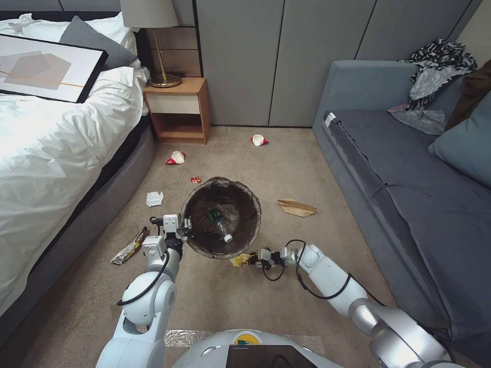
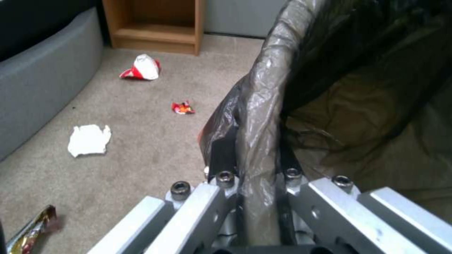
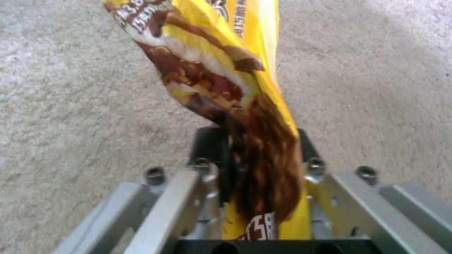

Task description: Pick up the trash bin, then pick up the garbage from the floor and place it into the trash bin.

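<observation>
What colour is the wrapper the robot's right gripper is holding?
The wrapper is yellow with brown chocolate pictures, pinched in the right gripper. The right wrist view shows it best.

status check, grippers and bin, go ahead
Left gripper clamped on trash bin rim, bottle inside. Right gripper holds yellow wrapper beside bin. Tissue, paper bag, wrappers on carpet; nothing in the way.

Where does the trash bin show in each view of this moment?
Head view: trash bin at centre, left gripper shut on its rim.
Left wrist view: bagged rim between that gripper's fingers.
Right wrist view: not in it.
Shared landmark: white tissue wad.
</observation>
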Robot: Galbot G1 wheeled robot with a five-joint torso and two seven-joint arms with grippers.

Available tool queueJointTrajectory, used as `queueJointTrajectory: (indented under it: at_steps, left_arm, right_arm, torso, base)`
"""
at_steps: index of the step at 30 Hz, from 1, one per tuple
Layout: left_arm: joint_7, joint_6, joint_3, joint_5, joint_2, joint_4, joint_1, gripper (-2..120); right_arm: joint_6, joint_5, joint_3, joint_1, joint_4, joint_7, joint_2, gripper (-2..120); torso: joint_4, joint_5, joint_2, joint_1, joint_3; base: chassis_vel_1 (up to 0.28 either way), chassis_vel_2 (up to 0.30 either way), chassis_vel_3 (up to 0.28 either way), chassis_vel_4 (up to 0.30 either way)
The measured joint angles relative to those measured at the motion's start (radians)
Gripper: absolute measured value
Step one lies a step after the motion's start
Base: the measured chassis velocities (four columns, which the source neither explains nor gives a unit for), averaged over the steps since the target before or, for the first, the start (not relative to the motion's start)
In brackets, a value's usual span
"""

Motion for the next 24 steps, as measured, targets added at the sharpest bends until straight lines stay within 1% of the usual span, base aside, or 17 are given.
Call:
queueJointTrajectory:
  at_steps: [2, 3, 4, 16, 24]
  left_arm:
    - [0.0, 0.0, 0.0, 0.0, 0.0, 0.0, 0.0, 0]
    - [0.0, 0.0, 0.0, 0.0, 0.0, 0.0, 0.0, 0]
    - [0.001, 0.0, -0.001, -0.001, 0.0, 0.0, -0.001, 0]
    - [0.003, -0.001, 0.001, 0.0, -0.001, 0.002, -0.002, 0]
    - [0.003, -0.001, -0.001, -0.003, 0.001, 0.003, -0.007, 0]
  right_arm:
    - [0.001, 0.006, 0.005, -0.005, 0.011, -0.002, -0.004, 6]
    - [0.001, 0.006, 0.005, -0.005, 0.011, -0.002, -0.004, 6]
    - [0.001, 0.01, 0.008, -0.008, 0.018, -0.003, -0.005, 0]
    - [0.004, 0.014, 0.013, -0.012, 0.025, -0.009, -0.008, 0]
    - [0.008, 0.013, 0.04, -0.034, 0.035, -0.012, -0.018, 0]
  torso:
    - [0.0001, -0.0001, 0.0, 0.0, 0.0]
    - [0.0001, -0.0001, 0.0, 0.0, 0.0]
    - [0.0001, -0.0002, 0.0, 0.0, 0.0]
    - [0.0001, -0.0002, 0.0, 0.0, 0.0]
    - [0.0001, -0.0001, 0.0, 0.0, 0.0]
  base:
    - [0.0, 0.0, 0.0, 0.0]
    - [0.0, 0.0, 0.0, 0.0]
    - [0.0, 0.0, 0.0, 0.0]
    - [0.0, 0.0, 0.0, 0.0]
    - [0.0, 0.0, 0.0, 0.0]
